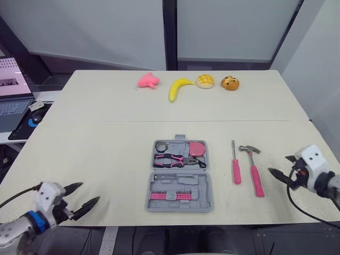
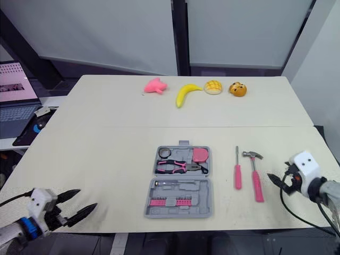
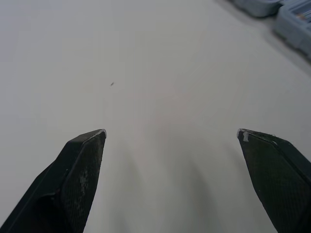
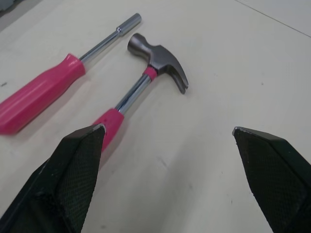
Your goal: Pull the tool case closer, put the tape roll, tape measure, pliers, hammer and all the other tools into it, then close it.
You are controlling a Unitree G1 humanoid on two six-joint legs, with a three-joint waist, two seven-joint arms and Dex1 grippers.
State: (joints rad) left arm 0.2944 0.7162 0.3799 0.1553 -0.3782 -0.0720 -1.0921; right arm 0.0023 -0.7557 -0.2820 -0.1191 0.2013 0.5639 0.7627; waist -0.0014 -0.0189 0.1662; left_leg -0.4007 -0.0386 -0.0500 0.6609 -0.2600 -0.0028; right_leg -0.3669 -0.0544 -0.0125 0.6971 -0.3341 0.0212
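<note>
The grey tool case (image 1: 179,176) lies open at the table's front middle. Its far half holds a tape roll (image 1: 161,146), a pink tape measure (image 1: 197,148) and pink-handled pliers (image 1: 178,159); the near half holds a row of bits (image 1: 170,196). To the right of the case lie a pink-handled nut driver (image 1: 235,163) and a pink-handled hammer (image 1: 253,169). My right gripper (image 1: 282,168) hovers open just right of the hammer, whose head (image 4: 158,58) shows in the right wrist view. My left gripper (image 1: 83,194) is open over bare table at the front left.
At the table's far side lie a pink toy (image 1: 148,81), a banana (image 1: 178,87), a yellow bun (image 1: 205,81) and an orange bun (image 1: 230,83). A laptop (image 1: 13,90) and a dark mat (image 1: 32,120) sit on a side desk to the left.
</note>
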